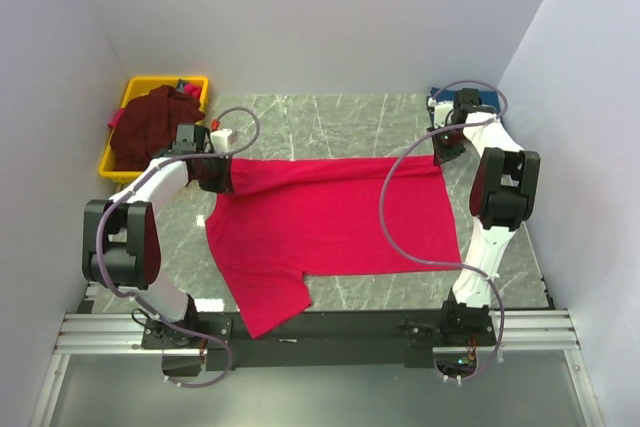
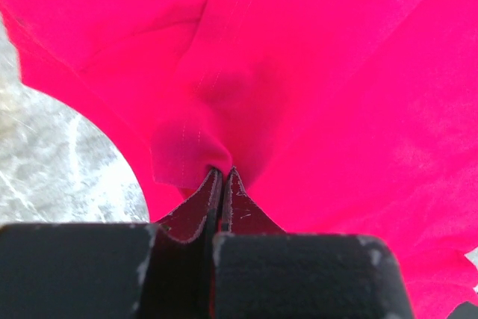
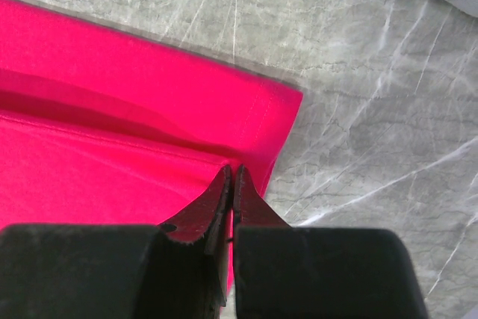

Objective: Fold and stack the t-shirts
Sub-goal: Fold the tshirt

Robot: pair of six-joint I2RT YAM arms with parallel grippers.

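Over in the far left corner, a yellow bin (image 1: 118, 161) sits with the maroon t-shirt (image 1: 150, 125) heaped in it and spilling over the rim. Just right of the bin, the left gripper (image 2: 222, 174) is clenched on a bunched fold of the red t-shirt (image 1: 335, 227), and a stitched seam runs up from the pinch. A patch of the grey marble table (image 1: 330, 117) shows beside that fold.

The red t-shirt lies spread across the middle of the table. One sleeve points toward the near edge on the left and reaches onto the dark front strip. The shirt's far edge runs almost straight between the two arms.

At the right end of that edge, the right gripper (image 3: 232, 172) is pinched tight on the hem, right by the corner, where a flat fold lies along the cloth.

Beyond it, in the far right corner, the navy t-shirt (image 1: 440, 97) rests well apart from the red one.
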